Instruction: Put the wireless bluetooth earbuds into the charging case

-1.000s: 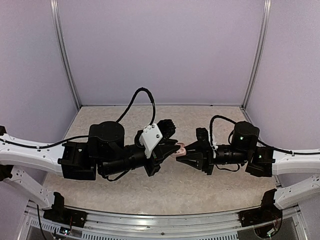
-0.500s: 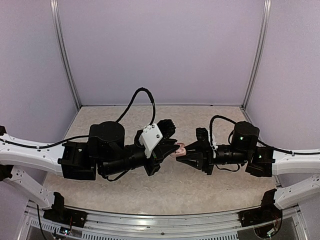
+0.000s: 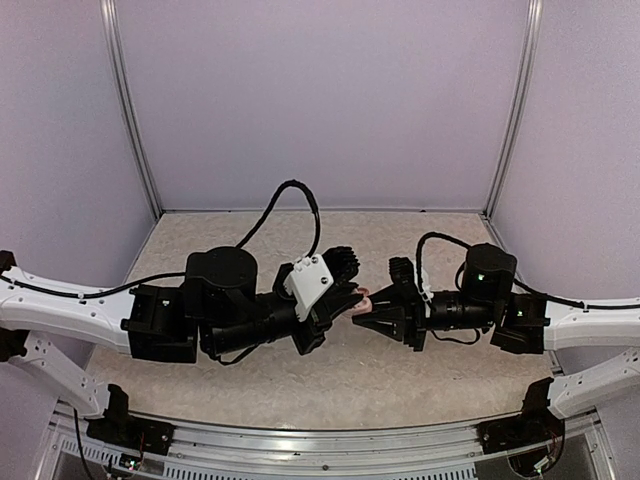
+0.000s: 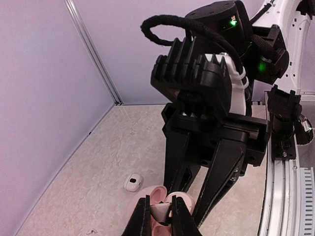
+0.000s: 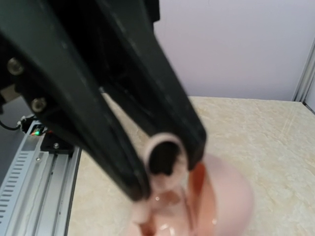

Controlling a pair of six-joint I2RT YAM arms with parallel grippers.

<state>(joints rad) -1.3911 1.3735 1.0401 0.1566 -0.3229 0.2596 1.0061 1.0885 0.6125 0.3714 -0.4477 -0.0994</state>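
Note:
The charging case (image 4: pixel 158 195) is a pale pink open clamshell, not white. My right gripper (image 4: pixel 160 216) is shut on it and holds it above the table; it shows as a pink spot in the top view (image 3: pixel 361 296). My left gripper (image 5: pixel 165 162) is shut on a small pale earbud (image 5: pixel 170 142) with a dark opening, right over the case's open inside (image 5: pixel 197 196). Its black fingers (image 4: pixel 224 167) reach down to the case. My left gripper (image 3: pixel 352 299) and right gripper (image 3: pixel 368 310) meet at mid-table. A small white rounded piece with a dark spot (image 4: pixel 133 182), perhaps the other earbud, lies on the table.
The beige table (image 3: pixel 430 235) is walled by lilac panels on three sides. A metal rail (image 4: pixel 283 196) runs along the near edge by the arm bases. A tiny scrap (image 4: pixel 91 231) lies on the table near the left wall.
My left arm has moved down a little with the earbud, and the two grippers still sit close together. Both grips are unchanged.

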